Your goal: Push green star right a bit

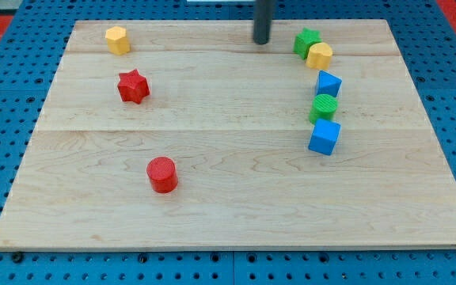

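The green star (pixel 306 41) sits near the view's top right on the wooden board, touching a yellow block (pixel 320 56) just below and to its right. My tip (pixel 261 40) is the lower end of the dark rod coming down from the view's top edge. It stands to the left of the green star, with a gap of bare board between them.
Below the yellow block runs a column: a small blue block (pixel 328 83), a green cylinder (pixel 324 107) and a larger blue cube (pixel 324 137). A yellow hexagonal block (pixel 117 39) sits top left, a red star (pixel 133 86) below it, a red cylinder (pixel 162 174) lower middle. The board's edge (pixel 236 246) borders blue pegboard.
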Robot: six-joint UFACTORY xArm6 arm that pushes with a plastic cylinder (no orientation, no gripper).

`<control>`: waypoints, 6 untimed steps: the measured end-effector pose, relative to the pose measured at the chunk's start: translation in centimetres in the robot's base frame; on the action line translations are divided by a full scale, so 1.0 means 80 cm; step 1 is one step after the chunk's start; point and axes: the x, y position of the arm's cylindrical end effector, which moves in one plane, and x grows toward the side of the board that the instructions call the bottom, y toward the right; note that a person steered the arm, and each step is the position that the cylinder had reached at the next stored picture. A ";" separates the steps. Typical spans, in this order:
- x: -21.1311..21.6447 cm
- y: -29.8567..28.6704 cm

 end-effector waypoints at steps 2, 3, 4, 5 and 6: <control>0.021 0.104; 0.010 0.108; -0.004 0.132; 0.000 0.086; 0.052 -0.015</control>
